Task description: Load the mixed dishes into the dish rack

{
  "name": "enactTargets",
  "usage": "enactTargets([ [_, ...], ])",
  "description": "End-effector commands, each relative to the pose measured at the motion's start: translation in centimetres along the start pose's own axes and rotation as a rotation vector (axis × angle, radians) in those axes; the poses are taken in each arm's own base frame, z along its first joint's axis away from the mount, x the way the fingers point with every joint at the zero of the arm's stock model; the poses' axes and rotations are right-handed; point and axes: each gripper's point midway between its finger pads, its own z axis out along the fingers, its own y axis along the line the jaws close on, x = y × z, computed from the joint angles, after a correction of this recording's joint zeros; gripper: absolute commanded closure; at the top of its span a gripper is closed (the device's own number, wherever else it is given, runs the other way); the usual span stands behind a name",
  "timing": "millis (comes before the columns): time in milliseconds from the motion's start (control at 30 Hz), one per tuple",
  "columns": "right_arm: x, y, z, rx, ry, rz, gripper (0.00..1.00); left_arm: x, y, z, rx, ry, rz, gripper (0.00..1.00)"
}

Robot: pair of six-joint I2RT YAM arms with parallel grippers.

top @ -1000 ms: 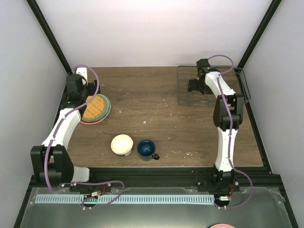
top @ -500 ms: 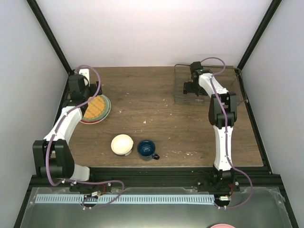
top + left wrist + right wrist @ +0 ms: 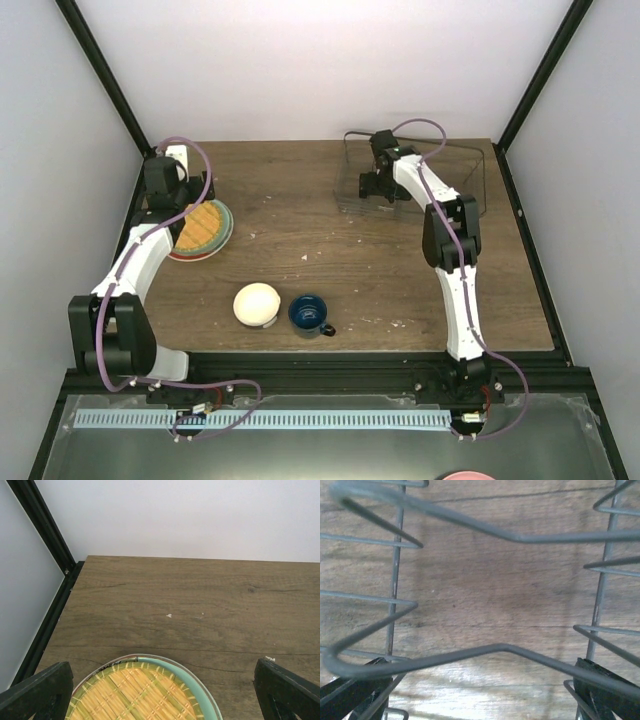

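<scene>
Brown wooden table [image 3: 350, 260]: far left, the left gripper [image 3: 190, 187] hangs wide-jawed over the yellow-orange plate [image 3: 203, 226]. Near the front edge sit the cream bowl [image 3: 257, 303] and, just beside it, the blue mug [image 3: 309, 314]. Far right, the right gripper [image 3: 372, 185], also spread wide, sits inside the dish rack [image 3: 560, 538].

The thin dark wire dish rack [image 3: 468, 178] stands at the far right of the bench [image 3: 300, 200]. At the far left, three plates lie stacked flat: a yellow-orange plate [image 3: 203, 224] on top, a mint green plate [image 3: 226, 222] under it, and a red-rimmed plate [image 3: 187, 257] at the bottom. Near the front, the cream bowl [image 3: 257, 303] stands upright. The dark blue mug [image 3: 309, 315] stands upright just beside it.
</scene>
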Motion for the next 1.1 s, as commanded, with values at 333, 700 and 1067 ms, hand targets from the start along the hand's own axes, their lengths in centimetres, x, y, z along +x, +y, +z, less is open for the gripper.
enactTargets([
  [333,7.3,1.0,-1.4,-0.015,0.149,0.034,0.0,-0.7,-0.4,0.1,0.019,-0.001,-0.001,0.0],
  [700,10.8,-0.6,-4.2,0.017,0.176,0.073,0.0,-1.3,-1.1,0.7,0.052,0.006,0.002,0.0],
  [1067,15.0,-0.3,-6.2,0.019,0.213,0.062,0.0,-1.2,-1.5,0.9,0.073,0.012,-0.015,0.0],
])
